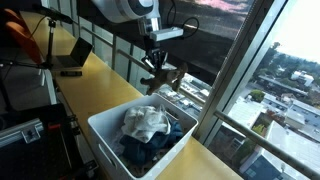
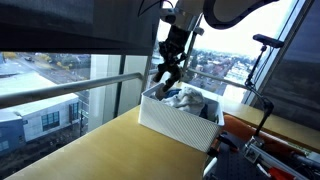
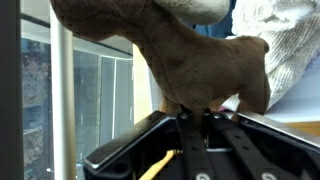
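Close up in the wrist view, a brown stuffed animal (image 3: pixel 205 60) fills most of the frame. Its top is cut off and its full shape is hard to make out. The gripper (image 3: pixel 200 110) enters from below, its dark fingers pressed together on the stuffed animal's lower edge, with the tips buried in the fabric. A pale knit fabric (image 3: pixel 290 40) blurs at the right edge.

In both exterior views the arm reaches down from above, its upper links cut off by the frame. The wrist points downward and holds the brown stuffed animal in the air just above the far corner of a white basket (image 1: pixel 100 128). Inside lies a crumpled white cloth (image 1: pixel 147 122) on dark blue clothes (image 1: pixel 150 152). The basket stands on a wooden counter (image 1: pixel 95 80) beside a window, with a laptop (image 1: pixel 75 55) farther back.
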`<state>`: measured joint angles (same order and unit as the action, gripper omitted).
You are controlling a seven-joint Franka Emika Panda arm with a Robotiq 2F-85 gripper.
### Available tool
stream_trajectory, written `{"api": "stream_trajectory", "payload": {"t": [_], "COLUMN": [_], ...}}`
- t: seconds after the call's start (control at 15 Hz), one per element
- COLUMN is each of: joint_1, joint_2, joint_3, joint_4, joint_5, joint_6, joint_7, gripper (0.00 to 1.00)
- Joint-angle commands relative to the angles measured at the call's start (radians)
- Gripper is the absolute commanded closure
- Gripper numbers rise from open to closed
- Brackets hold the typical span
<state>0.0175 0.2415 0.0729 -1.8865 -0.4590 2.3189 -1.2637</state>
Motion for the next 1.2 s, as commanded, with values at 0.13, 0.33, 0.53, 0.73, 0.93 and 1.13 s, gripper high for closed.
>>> {"api": "stream_trajectory", "payload": {"t": [0.13, 0.33, 0.53, 0.73, 0.93, 1.13], "joint_1": [-0.040, -0.062, -0.074, -0.064, -0.041, -0.005], "joint_2": [0.054, 0.104, 0.107, 0.032, -0.068, -0.182], "joint_3": [-0.037, -0.040, -0.032, -0.024, -0.017, -0.008], "joint_4": [-0.100, -0.138, -0.172, -0.206, -0.221, -0.233], "joint_5": [0.038, 0.069, 0.100, 0.115, 0.119, 0.106], "joint_6": [0.054, 0.083, 0.096, 0.088, 0.064, 0.028], "joint_7": [0.007, 0.000, -0.006, 0.008, 0.049, 0.114], "gripper": [0.97, 0.64, 0.50, 0.29, 0.05, 0.00]}}
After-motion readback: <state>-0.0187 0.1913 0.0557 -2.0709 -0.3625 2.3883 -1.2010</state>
